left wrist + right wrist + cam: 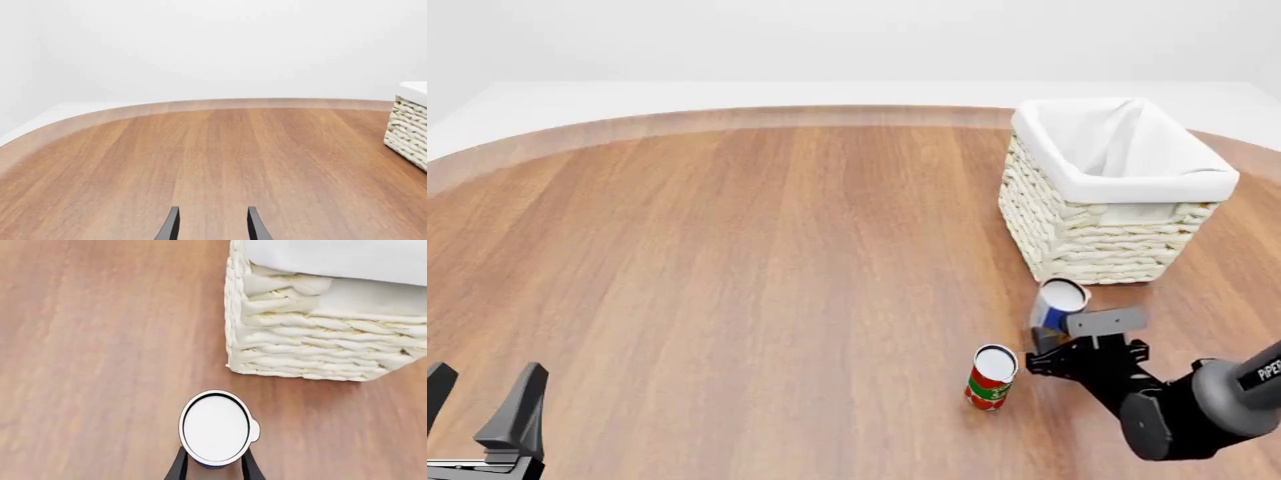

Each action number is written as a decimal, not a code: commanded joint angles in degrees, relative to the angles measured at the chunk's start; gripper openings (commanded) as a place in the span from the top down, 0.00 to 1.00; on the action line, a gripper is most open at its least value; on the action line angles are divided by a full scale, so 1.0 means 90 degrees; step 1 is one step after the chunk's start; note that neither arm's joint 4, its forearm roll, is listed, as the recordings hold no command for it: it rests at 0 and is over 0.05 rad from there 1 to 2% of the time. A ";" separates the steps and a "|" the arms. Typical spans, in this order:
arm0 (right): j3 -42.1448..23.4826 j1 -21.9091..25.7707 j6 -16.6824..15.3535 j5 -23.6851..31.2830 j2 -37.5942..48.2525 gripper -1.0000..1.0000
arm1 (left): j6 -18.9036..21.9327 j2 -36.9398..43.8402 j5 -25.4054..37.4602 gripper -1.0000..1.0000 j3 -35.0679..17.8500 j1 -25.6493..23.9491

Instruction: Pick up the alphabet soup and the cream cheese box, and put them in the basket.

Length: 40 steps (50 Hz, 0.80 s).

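We have the alphabet soup (1060,303) between the two fingers of the right gripper (1077,352), standing upright just in front of the basket (1094,240); in the right wrist view its silver-white top (217,426) sits squarely between the fingertips, which press against its sides, so we read that hand as closed on the can. Whether the can is already clear of the table (761,260) we cannot tell. To do this step well, we judge that we should keep the grip firm and the can vertical, raise it high enough to clear the cloth-lined rim, carry it forward over the opening and only then let go. The red and green can (992,377) stands just beside the gripper on its left, so we would go straight up before travelling. The basket shows only white lining inside, as far as we can see. The left gripper (481,400) waits well apart with its fingers spread wide, holding nothing. We cannot find the cream cheese box in any view.
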 commanded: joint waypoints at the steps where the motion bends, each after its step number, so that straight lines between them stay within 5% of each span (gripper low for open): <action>1: 0.0152 -0.0107 -0.0011 0.0120 -0.0557 1.00 | 0.0000 0.0000 0.0000 0.00 0.0000 0.0000; 40: 0.0346 -0.0155 -0.0330 0.1338 -0.2843 1.00 | 0.0000 0.0000 0.0000 0.00 0.0000 0.0000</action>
